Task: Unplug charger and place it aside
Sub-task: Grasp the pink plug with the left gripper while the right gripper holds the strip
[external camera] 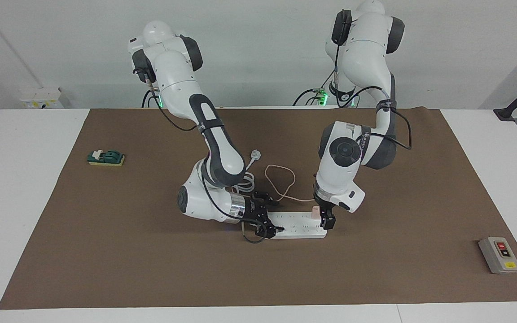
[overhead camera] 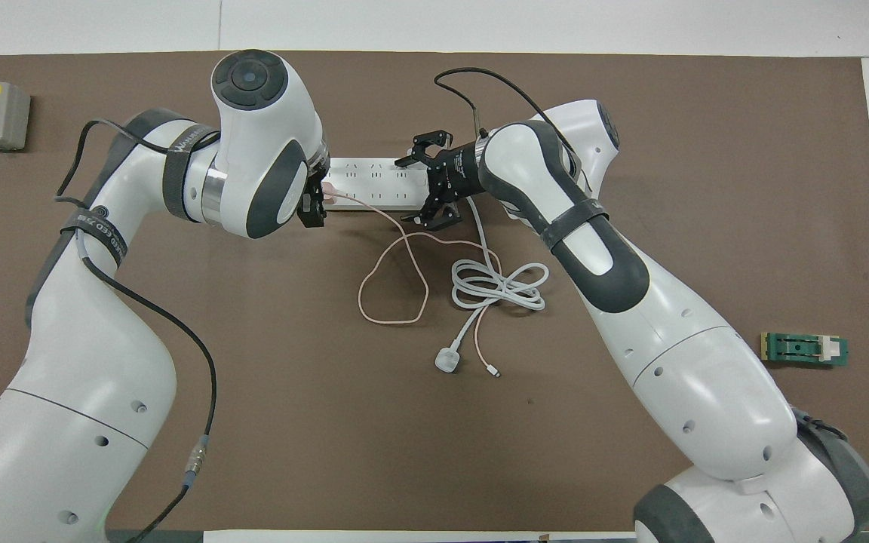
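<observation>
Charger sits plugged into power strip at the strip's end toward left arm, its thin pink cable looping over the brown mat nearer the robots. Left gripper is down at that end w/ fingers apart, charger just beside/between them; can't tell if they touch it. Right gripper is at the strip's other end, fingers spread wide across the strip's width; contact w/ strip unclear. Strip's white cord lies coiled on the bench beside the pink cable.
</observation>
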Tool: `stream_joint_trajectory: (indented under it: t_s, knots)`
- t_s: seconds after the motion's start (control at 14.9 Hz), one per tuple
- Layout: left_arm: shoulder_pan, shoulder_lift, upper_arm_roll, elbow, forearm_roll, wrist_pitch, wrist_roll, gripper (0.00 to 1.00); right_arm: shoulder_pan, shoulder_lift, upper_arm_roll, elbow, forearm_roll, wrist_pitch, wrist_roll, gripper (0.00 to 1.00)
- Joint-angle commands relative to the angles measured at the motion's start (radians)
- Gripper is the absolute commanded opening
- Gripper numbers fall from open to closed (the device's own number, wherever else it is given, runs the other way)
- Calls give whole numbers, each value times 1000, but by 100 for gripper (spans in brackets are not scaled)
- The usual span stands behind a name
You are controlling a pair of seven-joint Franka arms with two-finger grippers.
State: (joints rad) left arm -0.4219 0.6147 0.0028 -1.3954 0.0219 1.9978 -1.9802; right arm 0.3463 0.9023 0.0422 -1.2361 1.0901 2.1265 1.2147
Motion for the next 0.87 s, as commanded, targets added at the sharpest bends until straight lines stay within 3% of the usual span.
stream_joint_trajectory:
  t_s: [0.0, 0.8]
  knots:
    - [-14, -35, 14, -50, 19, 26, 11, 100, -6, 27, 8, 30, -24, 20, -17, 100]
    - [-17, -43, 14, -63, 26, 24, 27, 100, -6, 61, 5, 67, -50, 33, -32, 100]
